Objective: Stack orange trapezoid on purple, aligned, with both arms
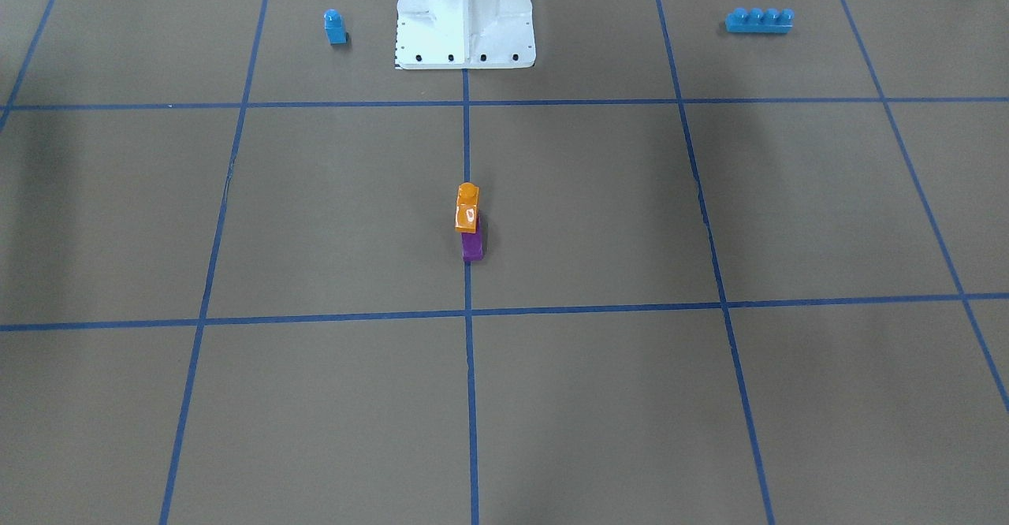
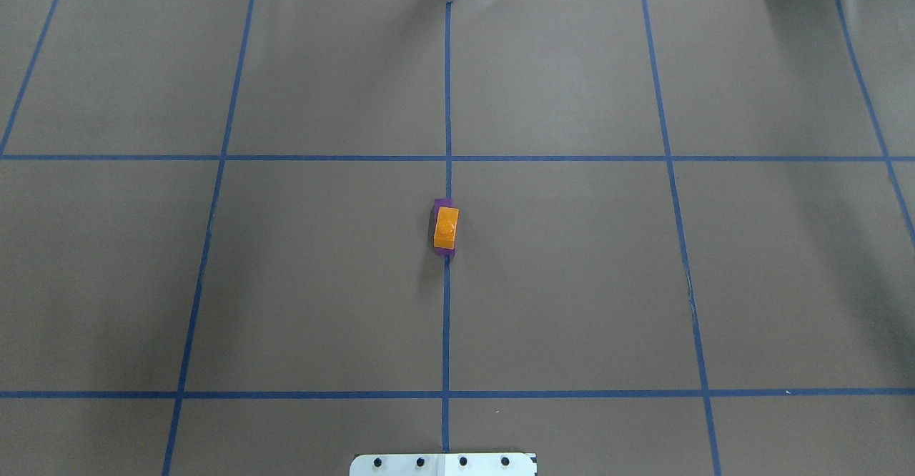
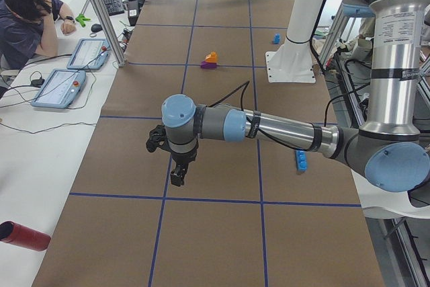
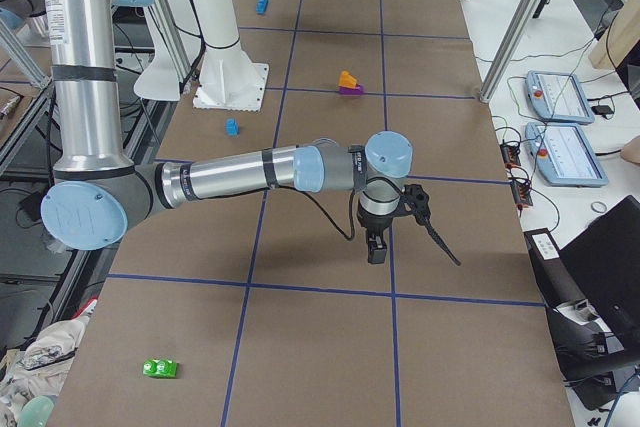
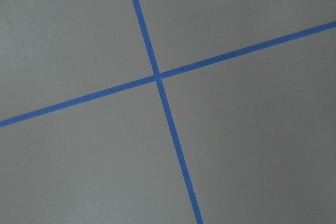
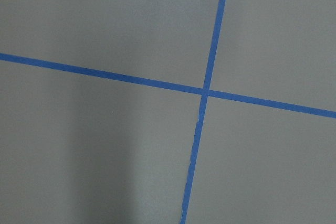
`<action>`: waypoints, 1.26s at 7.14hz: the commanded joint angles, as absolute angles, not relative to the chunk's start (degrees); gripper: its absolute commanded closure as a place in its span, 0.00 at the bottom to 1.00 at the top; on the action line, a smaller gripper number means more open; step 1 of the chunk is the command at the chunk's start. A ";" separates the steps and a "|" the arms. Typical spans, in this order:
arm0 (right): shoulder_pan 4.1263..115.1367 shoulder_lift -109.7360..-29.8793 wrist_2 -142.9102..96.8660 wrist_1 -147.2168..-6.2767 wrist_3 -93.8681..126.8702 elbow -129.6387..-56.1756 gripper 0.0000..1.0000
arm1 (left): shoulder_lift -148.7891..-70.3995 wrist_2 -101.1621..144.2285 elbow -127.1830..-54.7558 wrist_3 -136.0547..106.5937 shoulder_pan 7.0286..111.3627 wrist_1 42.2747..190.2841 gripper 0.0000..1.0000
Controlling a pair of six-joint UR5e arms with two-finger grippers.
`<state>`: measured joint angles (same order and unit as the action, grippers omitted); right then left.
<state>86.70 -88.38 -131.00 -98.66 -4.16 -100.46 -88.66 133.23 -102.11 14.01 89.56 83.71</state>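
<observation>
The orange trapezoid (image 1: 467, 208) sits on top of the purple brick (image 1: 472, 247) at the table's middle, on the centre tape line. From overhead the orange trapezoid (image 2: 446, 227) covers most of the purple brick (image 2: 441, 205), which sticks out at the far end. My left gripper (image 3: 176, 178) hangs over the table far from the stack, toward the table's left end. My right gripper (image 4: 377, 250) hangs far from it toward the right end. Both show only in the side views, so I cannot tell if they are open. Both wrist views show only brown table and blue tape.
A small blue one-stud brick (image 1: 335, 27) and a blue four-stud brick (image 1: 758, 20) lie on either side of the white robot base (image 1: 465, 13). A green brick (image 4: 160, 369) lies near the right end. An operator (image 3: 27, 18) sits beside the table.
</observation>
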 commanded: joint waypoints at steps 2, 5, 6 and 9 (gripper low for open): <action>86.75 -88.24 -131.04 -98.61 -4.04 -100.46 0.00 | -88.24 133.24 -101.78 14.06 89.56 83.94 0.00; 86.66 -88.15 -131.13 -98.61 -3.96 -100.28 0.00 | -88.15 133.24 -101.78 13.97 89.56 84.02 0.00; 86.66 -88.07 -131.13 -98.61 -3.96 -100.28 0.00 | -88.07 133.24 -102.30 13.97 89.56 83.94 0.00; 86.57 -88.07 -131.22 -98.61 -3.96 -100.37 0.00 | -87.45 133.24 -102.57 13.97 89.56 83.94 0.00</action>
